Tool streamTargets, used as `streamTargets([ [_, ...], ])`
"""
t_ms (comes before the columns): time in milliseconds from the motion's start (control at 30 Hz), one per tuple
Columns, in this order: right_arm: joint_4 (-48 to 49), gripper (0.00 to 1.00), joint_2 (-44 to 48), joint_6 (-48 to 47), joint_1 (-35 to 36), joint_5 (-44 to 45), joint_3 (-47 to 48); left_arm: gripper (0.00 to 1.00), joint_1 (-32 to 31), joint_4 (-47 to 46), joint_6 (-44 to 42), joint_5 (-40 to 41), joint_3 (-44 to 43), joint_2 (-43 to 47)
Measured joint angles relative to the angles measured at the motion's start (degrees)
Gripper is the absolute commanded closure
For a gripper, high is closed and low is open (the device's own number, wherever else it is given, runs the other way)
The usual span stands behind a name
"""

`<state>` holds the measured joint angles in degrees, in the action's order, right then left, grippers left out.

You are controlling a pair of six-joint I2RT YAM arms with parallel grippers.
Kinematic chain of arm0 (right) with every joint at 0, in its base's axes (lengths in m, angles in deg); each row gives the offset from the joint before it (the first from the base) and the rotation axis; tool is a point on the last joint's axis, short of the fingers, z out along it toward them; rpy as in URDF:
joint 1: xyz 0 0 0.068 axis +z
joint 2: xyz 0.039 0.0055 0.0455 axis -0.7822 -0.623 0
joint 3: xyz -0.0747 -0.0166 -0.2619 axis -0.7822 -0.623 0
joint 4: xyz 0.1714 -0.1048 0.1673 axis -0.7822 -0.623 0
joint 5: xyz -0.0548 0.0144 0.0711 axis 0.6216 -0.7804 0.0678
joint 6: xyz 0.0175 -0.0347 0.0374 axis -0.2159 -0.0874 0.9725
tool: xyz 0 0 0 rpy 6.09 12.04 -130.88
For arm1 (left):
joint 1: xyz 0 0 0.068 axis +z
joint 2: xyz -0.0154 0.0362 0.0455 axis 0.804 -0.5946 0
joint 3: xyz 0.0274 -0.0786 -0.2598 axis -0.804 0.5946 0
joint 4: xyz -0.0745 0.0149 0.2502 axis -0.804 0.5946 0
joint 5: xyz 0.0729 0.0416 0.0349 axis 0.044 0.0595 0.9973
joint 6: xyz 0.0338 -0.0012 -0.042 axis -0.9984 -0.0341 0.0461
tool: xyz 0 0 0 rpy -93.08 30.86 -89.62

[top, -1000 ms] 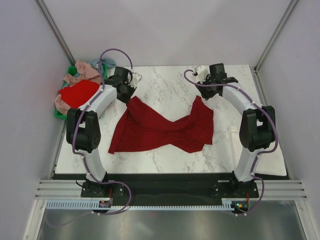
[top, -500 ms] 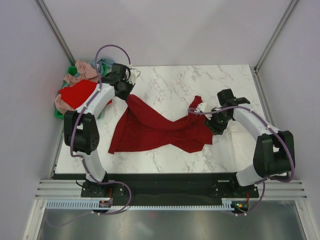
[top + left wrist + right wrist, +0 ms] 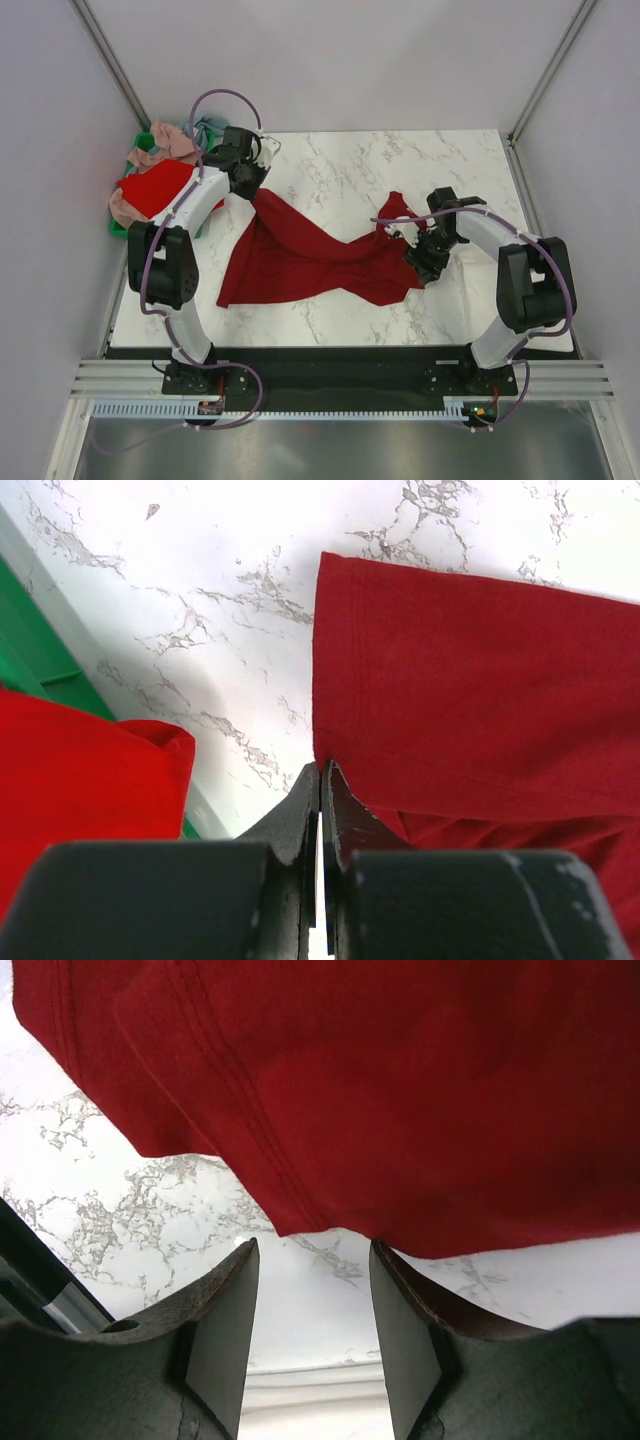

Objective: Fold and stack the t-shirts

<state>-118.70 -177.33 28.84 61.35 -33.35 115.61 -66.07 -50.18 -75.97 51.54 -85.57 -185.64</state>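
Note:
A dark crimson t-shirt (image 3: 320,258) lies spread and creased on the marble table (image 3: 350,170). Its upper left corner is drawn up to my left gripper (image 3: 258,188), which is shut on that corner; in the left wrist view the hem (image 3: 480,680) meets the closed fingertips (image 3: 321,768). My right gripper (image 3: 418,265) stands open at the shirt's right edge. Its fingers (image 3: 225,1300) frame bare marble, and the shirt's hem (image 3: 400,1090) lies just beyond their tips.
A green crate (image 3: 122,228) sits on the table's back left corner, holding a bright red shirt (image 3: 155,188), a pink one (image 3: 165,140) and a light blue one (image 3: 210,126). The bright red shirt (image 3: 80,780) and crate wall (image 3: 30,650) lie left of my left gripper.
My right gripper swung from the far right down to the shirt's near right edge. The left arm barely moved.

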Motion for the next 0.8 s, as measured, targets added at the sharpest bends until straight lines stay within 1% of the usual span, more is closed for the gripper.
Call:
streamTargets([
  [367, 2.0, 0.45, -2.9, 0.7, 0.0, -0.5, -0.9, 0.98, 0.0, 0.0, 0.0, 0.9, 0.0, 0.4],
  [567, 4.1, 0.50, -3.1, 2.1, 0.9, -0.2, -2.0, 0.98, 0.0, 0.0, 0.0, 1.3, 0.0, 0.4],
  [667, 5.2, 0.64, -3.1, 2.8, 1.7, 0.5, -2.2, 0.98, 0.0, 0.0, 0.0, 1.4, 0.0, 0.4],
  [700, 5.8, 0.72, -3.1, 3.2, 2.1, 0.8, -2.4, 0.98, 0.0, 0.0, 0.0, 1.4, 0.0, 0.4],
  [800, 7.5, 0.84, -3.0, 4.4, 3.1, 1.5, -2.9, 0.98, 0.0, 0.0, 0.0, 1.4, 0.0, 0.4],
])
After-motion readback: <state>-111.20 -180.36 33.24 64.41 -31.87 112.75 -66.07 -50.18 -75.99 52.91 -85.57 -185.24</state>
